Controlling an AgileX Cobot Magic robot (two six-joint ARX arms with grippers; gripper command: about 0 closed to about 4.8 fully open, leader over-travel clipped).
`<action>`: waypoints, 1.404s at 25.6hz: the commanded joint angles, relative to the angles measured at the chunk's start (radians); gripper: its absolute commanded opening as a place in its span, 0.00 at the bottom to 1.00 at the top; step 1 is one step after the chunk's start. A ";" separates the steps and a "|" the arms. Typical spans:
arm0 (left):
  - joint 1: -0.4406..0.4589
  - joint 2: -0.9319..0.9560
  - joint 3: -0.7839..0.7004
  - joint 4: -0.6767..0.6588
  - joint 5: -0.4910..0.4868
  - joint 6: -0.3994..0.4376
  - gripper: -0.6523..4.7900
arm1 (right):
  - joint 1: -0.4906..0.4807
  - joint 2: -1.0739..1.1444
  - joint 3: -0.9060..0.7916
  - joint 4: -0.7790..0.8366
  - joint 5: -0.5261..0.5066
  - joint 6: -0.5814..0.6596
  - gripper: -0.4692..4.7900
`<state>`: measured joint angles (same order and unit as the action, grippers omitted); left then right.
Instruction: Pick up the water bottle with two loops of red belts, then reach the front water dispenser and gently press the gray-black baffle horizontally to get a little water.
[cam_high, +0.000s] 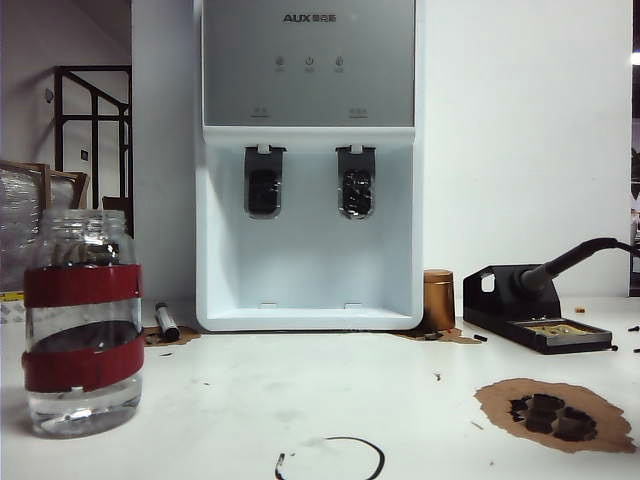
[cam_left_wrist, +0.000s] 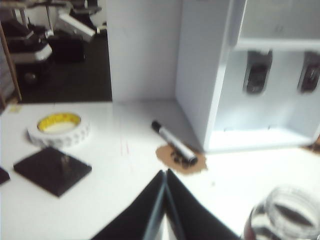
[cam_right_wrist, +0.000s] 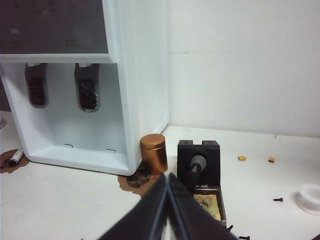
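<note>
With both sets of jaws pressed together, left gripper (cam_left_wrist: 165, 172) near the water bottle (cam_high: 82, 322) (untouched on the bench (cam_high: 300, 400), well left of the water dispenser (cam_high: 308, 165)) and right gripper (cam_right_wrist: 168, 176) idle, a closed approach could topple it.

This looks like a workshop or lab: a stained white tabletop (cam_high: 300, 390) carries a soldering iron stand (cam_high: 535, 310), a roll of tape (cam_left_wrist: 58, 129), a marker pen (cam_left_wrist: 173, 142) and loose screws (cam_right_wrist: 278, 199), with a water dispenser (cam_high: 308, 160) against the plain wall.
</note>
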<state>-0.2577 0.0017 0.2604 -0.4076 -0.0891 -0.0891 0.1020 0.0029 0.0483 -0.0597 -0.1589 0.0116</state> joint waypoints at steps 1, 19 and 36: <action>-0.001 -0.001 -0.032 0.000 0.003 -0.001 0.11 | -0.002 0.000 0.002 0.009 -0.002 -0.002 0.09; -0.001 -0.001 -0.143 -0.122 0.003 -0.001 0.11 | -0.002 0.000 0.002 0.009 -0.002 -0.002 0.09; 0.048 -0.001 -0.154 -0.104 0.003 -0.001 0.11 | -0.002 0.000 0.002 0.009 -0.002 -0.002 0.09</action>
<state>-0.2276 0.0017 0.1131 -0.5056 -0.0868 -0.0891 0.1020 0.0029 0.0483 -0.0601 -0.1593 0.0116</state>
